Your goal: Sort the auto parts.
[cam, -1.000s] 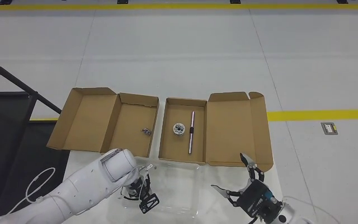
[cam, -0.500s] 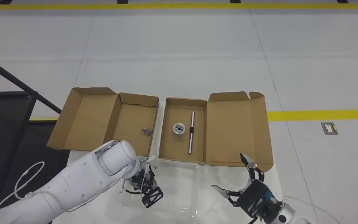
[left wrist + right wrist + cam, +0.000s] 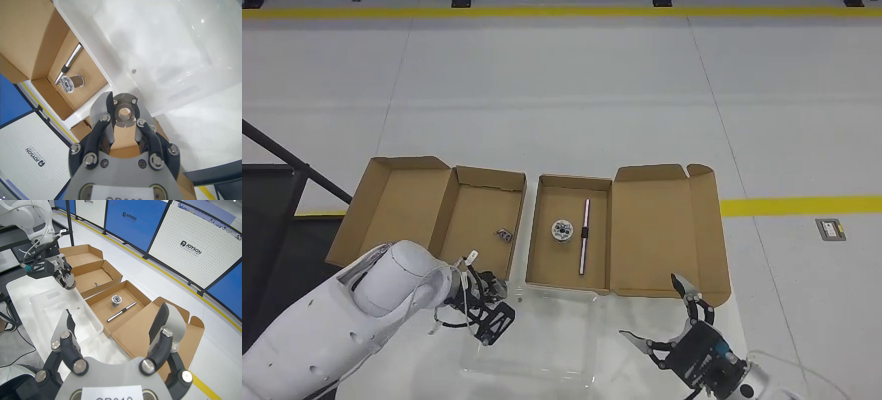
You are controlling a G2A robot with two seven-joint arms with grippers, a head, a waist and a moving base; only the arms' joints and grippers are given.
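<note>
You are working in an industrial hall or a robot test lab, not in a home. Far beyond the fingers point(image 3: 171, 318) of the right gripper point(image 3: 115, 309) stand white pegboard panels point(image 3: 179, 226) and blue partition panels point(image 3: 147, 222). The pale painted floor point(image 3: 562, 90) under them is marked with yellow lines point(image 3: 562, 11).

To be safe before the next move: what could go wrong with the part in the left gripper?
1. The left gripper holds the metal flange only near the tips of its jaws, so it may slip out.
2. It hangs close to the rim of the white tray and the left box; a move might hit a wall.
</note>
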